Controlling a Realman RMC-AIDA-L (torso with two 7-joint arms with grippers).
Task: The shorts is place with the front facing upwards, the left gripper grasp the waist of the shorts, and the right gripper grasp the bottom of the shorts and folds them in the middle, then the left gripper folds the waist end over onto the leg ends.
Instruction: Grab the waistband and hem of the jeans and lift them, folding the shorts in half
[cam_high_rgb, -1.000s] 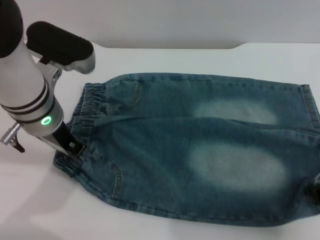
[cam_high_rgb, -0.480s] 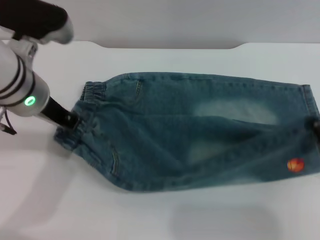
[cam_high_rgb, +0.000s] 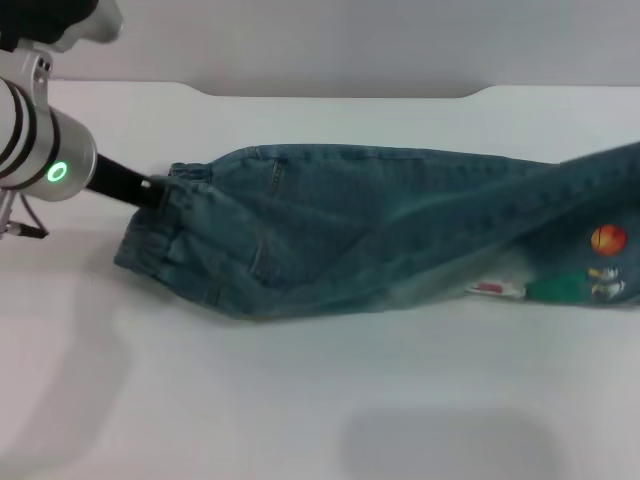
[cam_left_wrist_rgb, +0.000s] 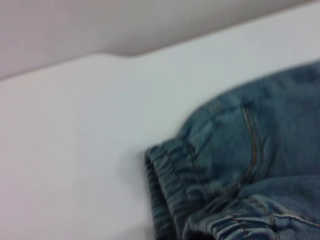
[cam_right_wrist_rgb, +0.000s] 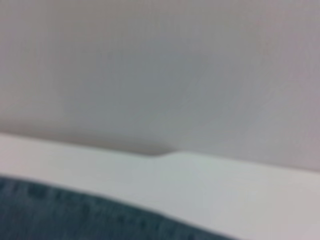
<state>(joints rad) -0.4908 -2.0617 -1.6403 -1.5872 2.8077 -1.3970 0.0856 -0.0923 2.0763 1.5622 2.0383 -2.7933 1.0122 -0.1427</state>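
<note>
The left tool (cam_high_rgb: 158, 192) holds the waist (cam_high_rgb: 150, 235) of the shorts (cam_high_rgb: 330, 230), lifted partly off the white worktop (cam_high_rgb: 300, 400). The right tool is out of view.

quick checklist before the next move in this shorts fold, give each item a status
1. Left gripper at the waist of the shorts: ok.
2. Near half lifted off the table and carried toward the far half: ok.
3. Right gripper on the leg ends: cannot tell, out of view.
4. Lengthwise fold finished, edges matched: not ok, cloth is in mid-air.
5. Cartoon print showing on the turned-over side: ok.
</note>
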